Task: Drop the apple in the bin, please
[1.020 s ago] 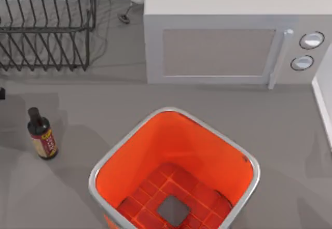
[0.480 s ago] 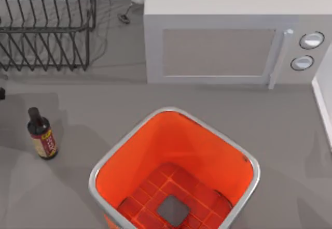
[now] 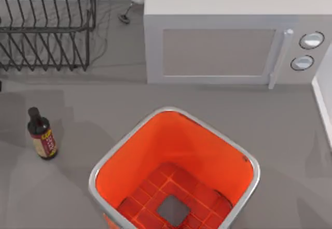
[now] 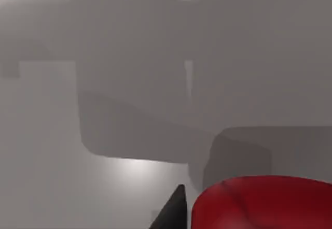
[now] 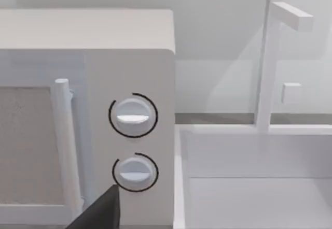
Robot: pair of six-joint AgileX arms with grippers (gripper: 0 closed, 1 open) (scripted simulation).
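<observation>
In the left wrist view, a dark fingertip [image 4: 174, 213] of the left gripper sits just beside a red rounded apple [image 4: 264, 203]; whether the gripper clasps it, I cannot tell. The right gripper's dark fingertip [image 5: 101, 213] shows before the microwave's [image 3: 233, 32] 2 dials, its opening unclear. On the grey table [image 3: 93, 110], the bin [image 3: 174, 169] stands at 6 o'clock, a bottle [image 3: 42, 134] at 9, a black wire rack [image 3: 46, 24] at 11.
</observation>
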